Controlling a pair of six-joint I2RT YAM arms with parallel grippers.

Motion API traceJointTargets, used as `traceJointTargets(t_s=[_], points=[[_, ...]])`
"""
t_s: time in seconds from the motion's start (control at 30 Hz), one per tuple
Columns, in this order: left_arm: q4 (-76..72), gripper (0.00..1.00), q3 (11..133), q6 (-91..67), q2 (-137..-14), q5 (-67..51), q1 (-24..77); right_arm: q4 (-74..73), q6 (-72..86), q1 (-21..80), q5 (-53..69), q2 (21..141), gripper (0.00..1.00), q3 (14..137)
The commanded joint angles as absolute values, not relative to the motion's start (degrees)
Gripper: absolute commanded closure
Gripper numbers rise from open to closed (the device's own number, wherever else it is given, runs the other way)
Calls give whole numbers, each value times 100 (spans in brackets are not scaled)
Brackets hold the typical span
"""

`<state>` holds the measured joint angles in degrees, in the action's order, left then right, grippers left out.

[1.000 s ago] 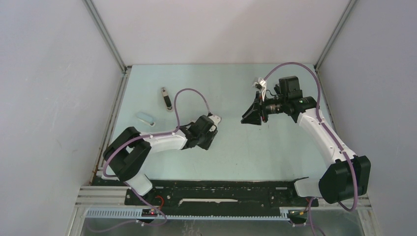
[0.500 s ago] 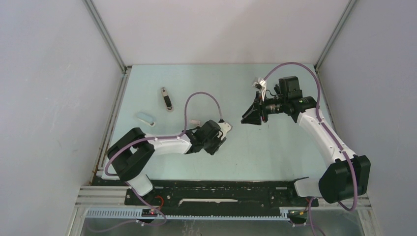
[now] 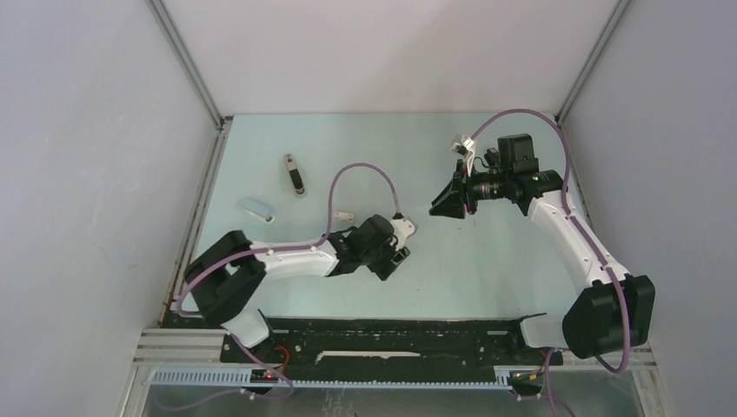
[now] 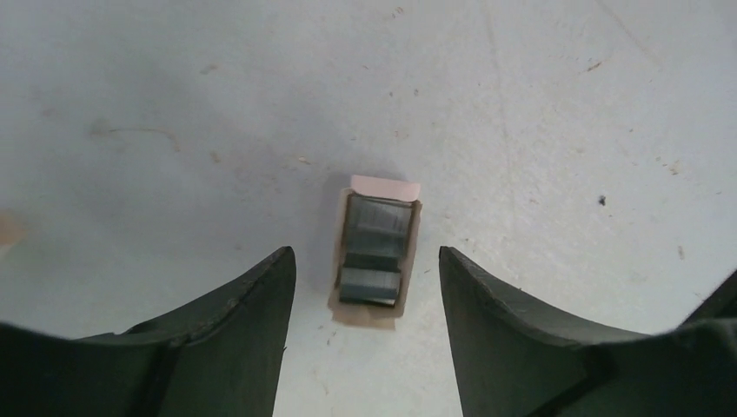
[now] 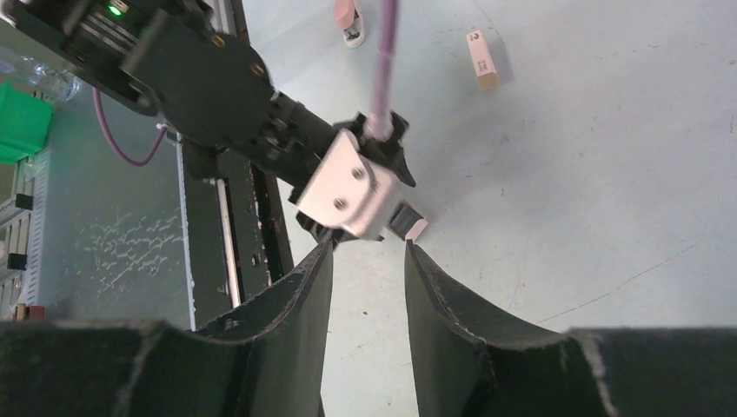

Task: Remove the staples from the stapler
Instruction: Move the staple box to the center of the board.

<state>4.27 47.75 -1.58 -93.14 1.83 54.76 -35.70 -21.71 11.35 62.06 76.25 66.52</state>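
Note:
The stapler (image 3: 295,175), black with a silver top, lies at the far left of the table, far from both grippers. Grey staples (image 4: 375,248) lie as short strips in a small tan open tray (image 4: 372,308) on the table. My left gripper (image 4: 365,252) is open, low over the table, with one finger on each side of the tray's near end. It sits mid-table in the top view (image 3: 398,252). The tray also shows in the right wrist view (image 5: 408,223). My right gripper (image 5: 368,245) is open and empty, raised above the table (image 3: 445,204).
A small white labelled box (image 3: 345,215) lies left of my left gripper and shows in the right wrist view (image 5: 480,59). A light blue object (image 3: 258,209) lies at the left. The black rail (image 3: 382,334) runs along the near edge.
My left arm has reached to the right and toward the near edge, uncovering the small white box. My right gripper has shifted very slightly.

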Motion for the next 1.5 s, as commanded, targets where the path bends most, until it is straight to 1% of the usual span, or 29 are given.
traceJointTargets(t_s=[0.0,0.1,0.17,0.23,0.33,0.47,0.63,0.67,0.73,0.93,1.0,1.1,1.27,1.4,1.47], points=[[83,33,4508,-544,-8388,493,5334,-3469,-2137,1097,6349,7506,56,6649],[-246,32,4143,-764,-7842,544,5169,-3385,-2106,1079,6376,7443,56,6595],[-512,28,3835,-970,-7490,648,5021,-3384,-2104,1077,6389,7428,56,6589],[-893,20,3440,-1287,-7123,714,4755,-3383,-2105,1072,6390,7432,56,6588],[-1532,1,2820,-2001,-6595,567,4004,-3383,-2105,1072,6406,7443,56,6586],[-2037,0,2455,-2960,-6392,-242,2897,-3326,-2071,1072,6421,7453,56,6554],[-2135,0,2688,-3345,-6944,-568,2162,-3322,-2065,1095,6430,7492,56,6556],[-2188,4,2757,-3402,-7120,-653,2049,-3322,-2057,1098,6425,7501,56,6549],[-2243,18,2937,-3465,-7500,-819,1881,-3291,-2043,1099,6435,7506,56,6534],[-2069,35,3469,-3362,-8393,-917,1715,-3282,-2035,1118,6434,7521,56,6529],[-1980,38,3607,-3296,-8517,-906,1706,-3282,-2039,1116,6428,7531,56,6528],[-1917,40,3758,-3217,-8634,-883,1673,-3286,-2040,1138,6420,7540,56,6528],[-1804,48,4030,-3164,-8911,-1024,1544,-3289,-2043,1160,6409,7550,56,6527],[-1676,49,4138,-3111,-9079,-1045,1538,-3288,-2047,1161,6407,7543,56,6525],[-1654,52,4162,-3099,-9151,-1065,1539,-3287,-2048,1160,6412,7548,56,6530]])
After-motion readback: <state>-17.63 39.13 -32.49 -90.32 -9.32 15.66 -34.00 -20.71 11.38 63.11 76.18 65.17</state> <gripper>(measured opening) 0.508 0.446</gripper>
